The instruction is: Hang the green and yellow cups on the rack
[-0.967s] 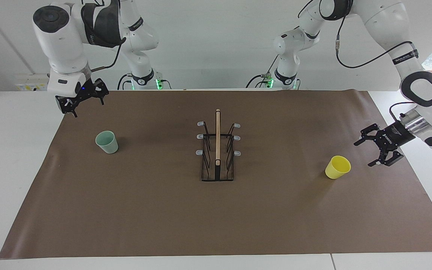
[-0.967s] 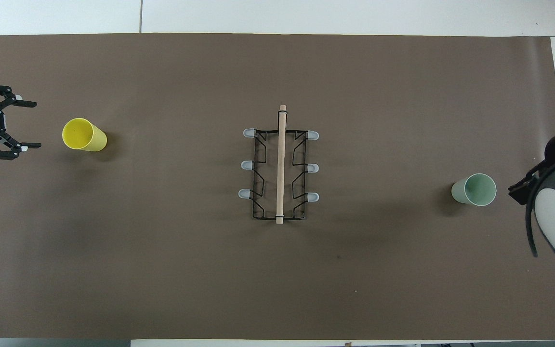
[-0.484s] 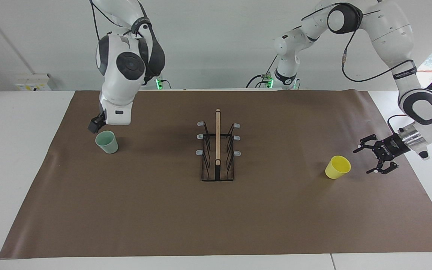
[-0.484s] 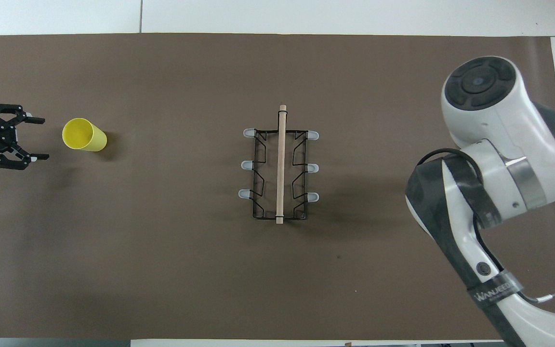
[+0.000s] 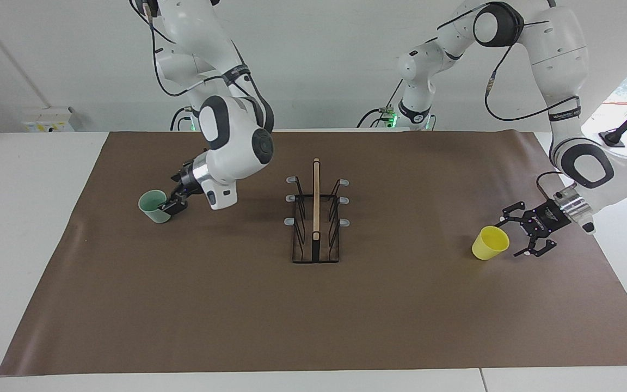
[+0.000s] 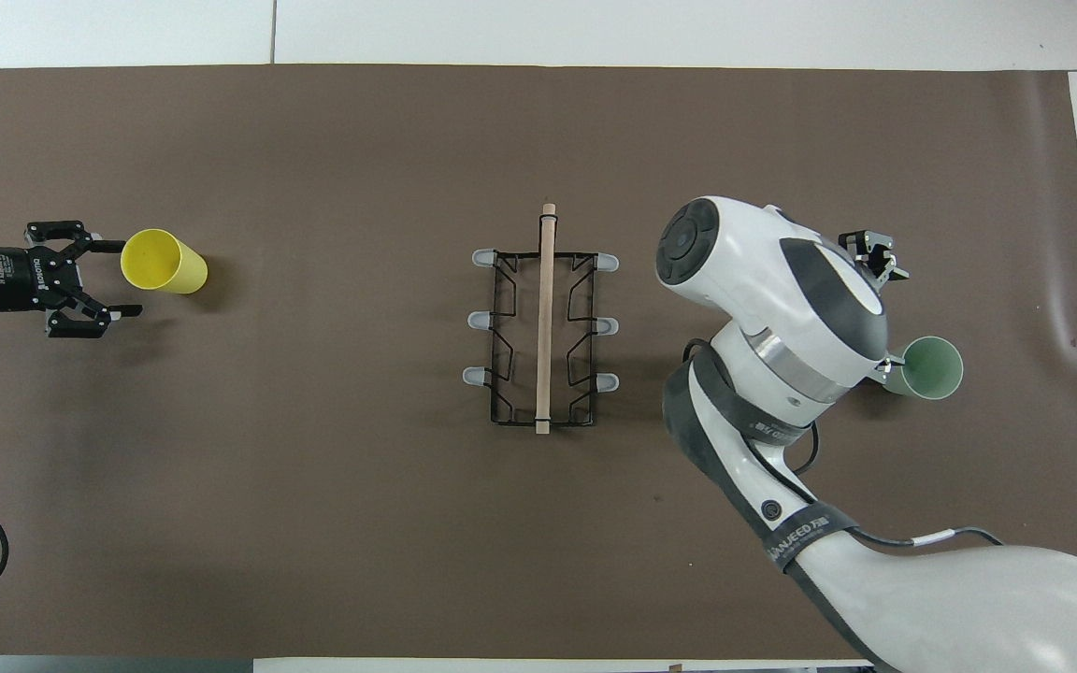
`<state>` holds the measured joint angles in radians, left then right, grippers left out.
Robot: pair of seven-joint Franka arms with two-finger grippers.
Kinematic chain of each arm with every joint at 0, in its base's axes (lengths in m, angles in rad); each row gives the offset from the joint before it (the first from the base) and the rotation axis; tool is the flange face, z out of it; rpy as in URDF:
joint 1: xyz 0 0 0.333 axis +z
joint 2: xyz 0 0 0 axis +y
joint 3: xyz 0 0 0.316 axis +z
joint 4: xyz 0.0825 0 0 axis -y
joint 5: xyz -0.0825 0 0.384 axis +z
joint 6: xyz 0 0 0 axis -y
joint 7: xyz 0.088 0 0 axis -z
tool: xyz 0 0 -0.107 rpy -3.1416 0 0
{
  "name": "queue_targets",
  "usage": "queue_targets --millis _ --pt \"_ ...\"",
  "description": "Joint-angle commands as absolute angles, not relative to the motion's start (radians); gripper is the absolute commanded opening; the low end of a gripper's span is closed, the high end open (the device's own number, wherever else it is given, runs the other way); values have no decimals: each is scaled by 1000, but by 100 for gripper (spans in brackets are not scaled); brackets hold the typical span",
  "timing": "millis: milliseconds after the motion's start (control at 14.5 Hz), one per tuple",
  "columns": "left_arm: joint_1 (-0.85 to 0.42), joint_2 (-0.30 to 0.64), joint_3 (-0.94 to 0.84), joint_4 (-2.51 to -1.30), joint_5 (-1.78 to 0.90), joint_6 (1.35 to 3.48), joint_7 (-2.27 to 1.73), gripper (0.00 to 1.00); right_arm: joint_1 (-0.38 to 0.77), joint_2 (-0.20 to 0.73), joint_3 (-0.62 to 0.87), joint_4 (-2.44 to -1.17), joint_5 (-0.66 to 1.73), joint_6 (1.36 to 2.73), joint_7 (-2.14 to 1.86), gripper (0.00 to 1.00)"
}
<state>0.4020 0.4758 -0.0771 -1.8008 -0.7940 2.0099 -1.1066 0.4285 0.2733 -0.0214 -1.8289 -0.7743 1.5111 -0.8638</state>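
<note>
Presently, items and hazards as follows.

Green cup (image 5: 155,206): upright on the brown mat (image 5: 313,316), toward the right arm's end of the surface, well apart from the rack. Right hand (image 5: 174,199) is still raised higher than the cup, fingers spread, nothing gripped; whether a finger already touches the wall cannot be told. Risk: a light, handleless, tapered cup is likely to slide or tip if one finger arrives ahead of the other, and a squeeze high on the taper could pop it upward out of the grip.

Yellow cup (image 5: 490,242): upright toward the left arm's end of the surface, mouth facing up. That hand is released and empty, just beside the rim, one finger close to it. Risk: a nudge on the rim could tip the cup over.

Rack (image 5: 316,218): mid-surface, all pegs bare. Risk: a skewed grip on either cup would leave the mouth misaligned with a peg, and a heavy push might shift the light wire stand.
</note>
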Motion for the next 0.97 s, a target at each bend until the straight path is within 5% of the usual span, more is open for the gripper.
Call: queue_targets --millis 0,622,760,898 --pt "367 420 -74 -1890 -876 2083 -1098 100 446 262 -18 -1905 -827 1541 -907 100" --pt "267 416 -74 -1936 -960 2210 -1083 100 413 225 -20 -2066 -834 1785 -904 100" --pt "239 420 -72 -1934 -965 2246 -1085 0 385 221 -18 -2110 -871 1837 -904 100" --pt "218 425 -71 -1918 -965 2275 -1092 0 367 212 -20 -2152 -888 1887 -896 100"
